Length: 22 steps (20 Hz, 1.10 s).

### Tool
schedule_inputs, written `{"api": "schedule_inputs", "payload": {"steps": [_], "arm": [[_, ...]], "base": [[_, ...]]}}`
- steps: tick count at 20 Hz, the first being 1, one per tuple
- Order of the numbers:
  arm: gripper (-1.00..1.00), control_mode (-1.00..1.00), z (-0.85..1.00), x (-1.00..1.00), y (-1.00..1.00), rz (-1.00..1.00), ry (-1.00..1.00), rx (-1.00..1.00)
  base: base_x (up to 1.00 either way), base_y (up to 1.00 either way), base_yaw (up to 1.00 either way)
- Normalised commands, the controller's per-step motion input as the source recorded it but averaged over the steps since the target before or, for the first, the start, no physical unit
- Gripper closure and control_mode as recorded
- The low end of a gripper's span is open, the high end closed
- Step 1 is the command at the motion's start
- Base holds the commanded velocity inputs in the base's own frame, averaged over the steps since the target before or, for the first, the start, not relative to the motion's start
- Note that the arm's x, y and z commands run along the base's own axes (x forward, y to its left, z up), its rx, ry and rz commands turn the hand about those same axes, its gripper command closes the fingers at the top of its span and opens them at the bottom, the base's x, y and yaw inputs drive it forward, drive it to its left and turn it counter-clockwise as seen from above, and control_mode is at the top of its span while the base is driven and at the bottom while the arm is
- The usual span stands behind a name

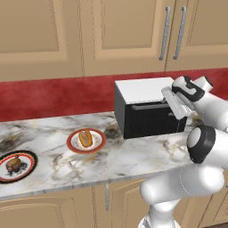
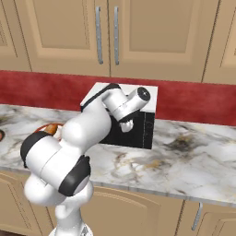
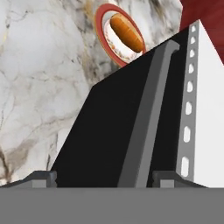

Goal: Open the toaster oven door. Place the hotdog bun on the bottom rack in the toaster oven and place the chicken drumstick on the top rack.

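1. I've got the gripper (image 3: 105, 178) right at the oven (image 1: 147, 111) front, at the right end of the door handle (image 1: 149, 106), center-right of the left base view.
2. In the hand view the grey handle runs up between my two fingertips (image 3: 41, 178); the jaws stand apart, one either side of the bar, and I cannot tell if they touch it.
3. The door (image 3: 109, 127) is shut, flat black against the oven front.
4. The bun (image 1: 85, 138) lies on a red-rimmed plate (image 1: 72, 143), left of the oven on the counter (image 1: 133, 158).
5. The drumstick (image 1: 14, 164) sits on a dark-rimmed plate (image 1: 30, 156) at the lower left edge.
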Motion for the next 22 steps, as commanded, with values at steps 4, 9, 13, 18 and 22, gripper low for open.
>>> {"api": "schedule_inputs", "payload": {"steps": [4, 9, 13, 18, 22], "arm": [[-1.0, -1.0, -0.85, -0.05, 0.0, -0.03, 0.1, 0.0], [-1.0, -1.0, -0.94, -0.12, 0.0, -0.05, 0.15, 0.0], [-1.0, -1.0, -0.94, -0.32, 0.16, -0.15, 0.2, -0.05], [-1.0, -1.0, -0.94, -0.35, 0.21, -0.23, 0.16, -0.04], [-1.0, -1.0, -0.94, -0.43, 0.21, -0.28, 0.11, -0.05]], "base": [[0.0, 0.0, 0.0], [0.0, 0.0, 0.0], [0.0, 0.0, 0.0], [0.0, 0.0, 0.0], [0.0, 0.0, 0.0]]}}
